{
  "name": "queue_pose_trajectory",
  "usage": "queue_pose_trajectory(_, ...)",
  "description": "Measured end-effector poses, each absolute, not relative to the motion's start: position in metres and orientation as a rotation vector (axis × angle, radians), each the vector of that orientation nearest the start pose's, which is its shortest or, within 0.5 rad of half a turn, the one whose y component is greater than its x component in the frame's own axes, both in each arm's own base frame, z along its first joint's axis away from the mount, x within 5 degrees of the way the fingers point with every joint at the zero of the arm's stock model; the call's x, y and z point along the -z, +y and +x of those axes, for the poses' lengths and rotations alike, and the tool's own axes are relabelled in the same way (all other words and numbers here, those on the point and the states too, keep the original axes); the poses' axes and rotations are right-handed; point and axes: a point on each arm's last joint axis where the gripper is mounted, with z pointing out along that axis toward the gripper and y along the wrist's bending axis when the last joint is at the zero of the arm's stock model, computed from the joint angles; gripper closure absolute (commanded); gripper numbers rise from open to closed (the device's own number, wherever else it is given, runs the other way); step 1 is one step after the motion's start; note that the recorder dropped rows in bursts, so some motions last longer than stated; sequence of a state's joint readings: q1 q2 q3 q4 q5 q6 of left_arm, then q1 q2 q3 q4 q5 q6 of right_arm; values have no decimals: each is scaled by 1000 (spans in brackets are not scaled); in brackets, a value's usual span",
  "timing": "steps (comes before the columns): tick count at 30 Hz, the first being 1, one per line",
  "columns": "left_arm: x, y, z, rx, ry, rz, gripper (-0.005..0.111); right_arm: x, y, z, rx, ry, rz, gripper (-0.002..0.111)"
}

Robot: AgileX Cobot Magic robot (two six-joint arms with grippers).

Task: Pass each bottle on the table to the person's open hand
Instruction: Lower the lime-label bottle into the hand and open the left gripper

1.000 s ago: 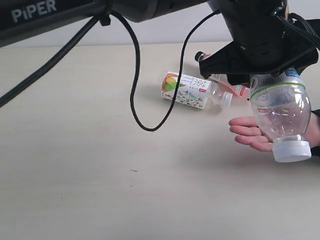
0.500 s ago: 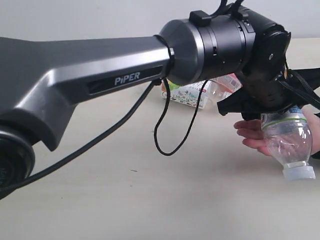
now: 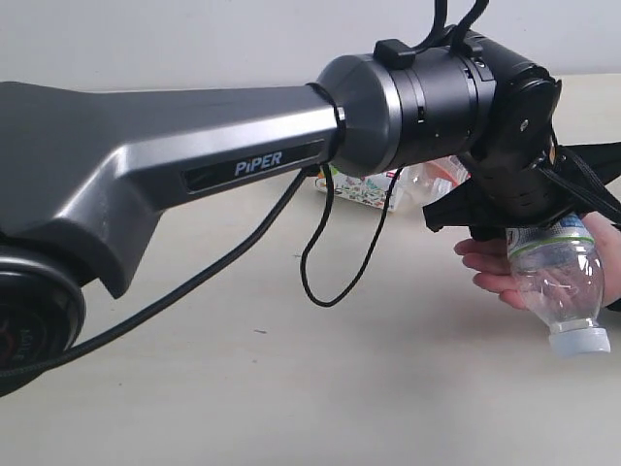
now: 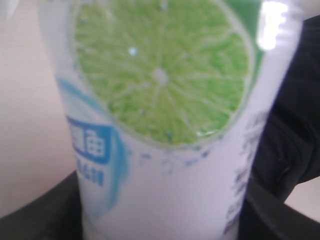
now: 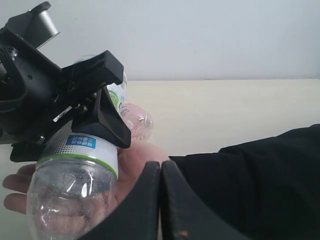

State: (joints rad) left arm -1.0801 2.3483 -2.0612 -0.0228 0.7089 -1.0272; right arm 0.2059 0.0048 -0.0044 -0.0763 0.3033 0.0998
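Note:
My left gripper (image 3: 529,218) is shut on the lime-slice bottle (image 3: 558,282), which hangs cap down, its white cap (image 3: 580,342) lowest, just over the person's open hand (image 3: 490,267). The lime label (image 4: 165,75) fills the left wrist view. The right wrist view shows the same bottle (image 5: 75,190) held in the left gripper's black fingers (image 5: 107,120) above the palm (image 5: 132,165). My right gripper (image 5: 160,167) is shut and empty, close beside the hand. Two more bottles lie on the table (image 3: 194,388) behind: the yellow-green fruit one (image 3: 364,189) and the pink peach one (image 3: 446,170).
The left arm's grey body (image 3: 194,175) and its hanging black cable (image 3: 330,262) cover much of the exterior view. The person's black sleeve (image 5: 250,185) reaches in from the right. A pale wall (image 5: 200,35) stands behind the table.
The left arm has lowered and swung in front of the camera, bringing the lime-slice bottle down toward the open hand. In the last half second it sank only slightly.

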Motion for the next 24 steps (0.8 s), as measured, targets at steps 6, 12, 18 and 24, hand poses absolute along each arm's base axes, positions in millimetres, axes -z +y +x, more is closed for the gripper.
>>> queue_pose_trajectory(6, -197, -470, 249, 820, 2707, 88, 44, -187, 9, 54, -147, 1783, -143, 108)
queue_pose_trajectory(12, -197, -470, 249, 814, 2702, 117, 24, -187, 9, 54, -147, 1783, -143, 108)
queue_pose_trajectory(18, -197, -469, 249, 805, 2700, 141, 23, -187, 9, 54, -147, 1783, -143, 108)
queue_pose_trajectory(24, -196, -469, 249, 787, 2707, 160, 23, -187, 9, 54, -147, 1783, -143, 108)
